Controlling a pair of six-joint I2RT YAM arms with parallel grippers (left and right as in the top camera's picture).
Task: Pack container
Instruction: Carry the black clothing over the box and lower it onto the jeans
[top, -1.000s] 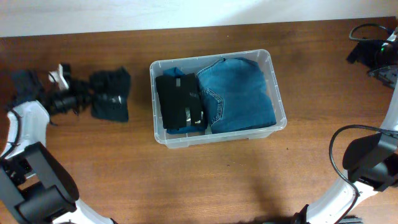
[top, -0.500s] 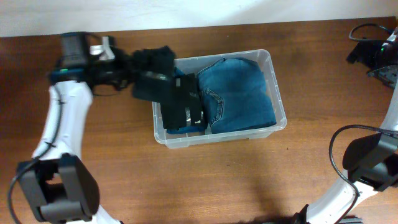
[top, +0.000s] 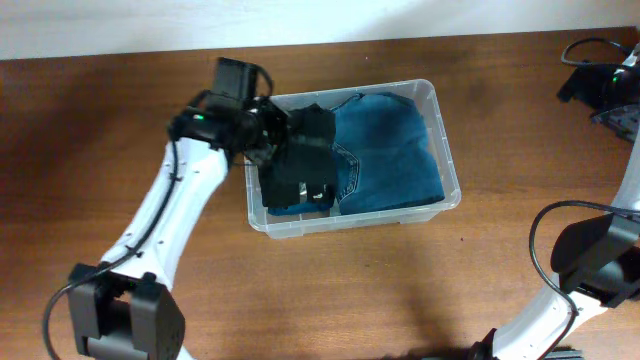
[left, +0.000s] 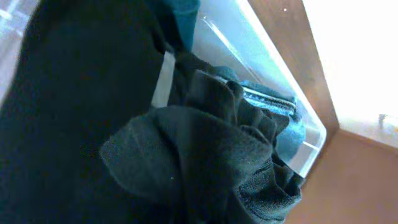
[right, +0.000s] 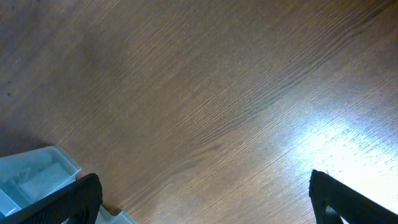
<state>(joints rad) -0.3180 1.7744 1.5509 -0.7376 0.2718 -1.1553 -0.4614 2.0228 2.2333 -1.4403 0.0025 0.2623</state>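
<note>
The left hand, clamped on a bunched black garment, hangs over the left end of the container, whose long axis runs left-right. Folded jeans fill its right half. The right hand, fingers spread open, sits well apart.

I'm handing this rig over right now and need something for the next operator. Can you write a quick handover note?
The left gripper is shut on a black garment, held above the left end of the container.
The right gripper is open and empty over the table, far from the container.
Done: blue jeans and a folded black item lie in the container.
Left: lower the black garment in and release it.
</note>
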